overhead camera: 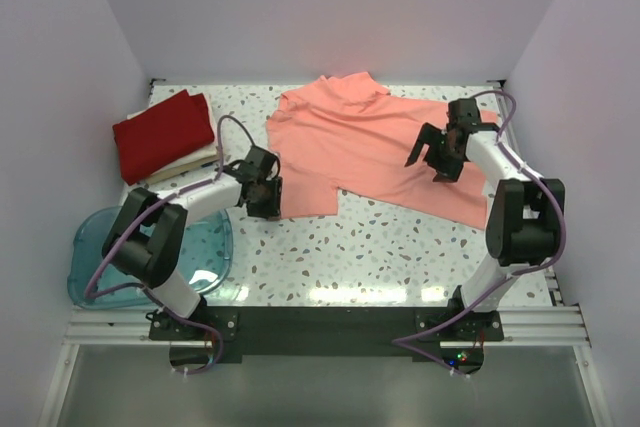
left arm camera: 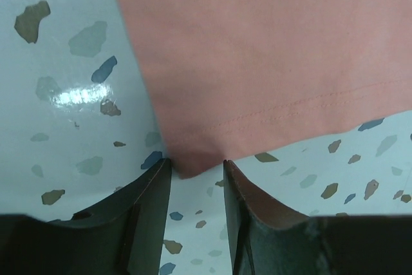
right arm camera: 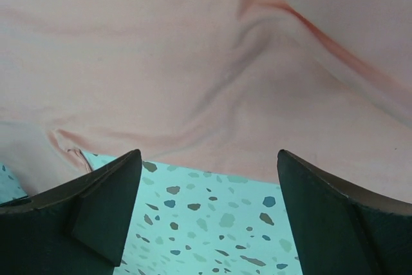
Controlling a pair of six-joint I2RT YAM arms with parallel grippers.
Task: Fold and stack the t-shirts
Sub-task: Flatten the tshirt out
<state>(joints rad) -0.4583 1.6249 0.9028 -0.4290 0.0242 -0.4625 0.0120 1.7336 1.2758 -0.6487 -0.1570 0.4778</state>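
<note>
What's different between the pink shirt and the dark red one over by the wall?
The salmon-pink shirt lies spread open across the table; the deep red shirt is folded compactly at the far left. The pink one rests on bare table, the red one on cream cloth. The left hand brackets a pink corner; no hand is near the red. Both are plain cloth.

Right gripper (right arm camera: pixel 209 159), dark fingers (right arm camera: pixel 96 207) spread wide, salmon-pink t-shirt (right arm camera: pixel 193 62) lying rumpled just ahead of them, its edge crossing the speckled table (right arm camera: pixel 206 223) between the fingertips
</note>
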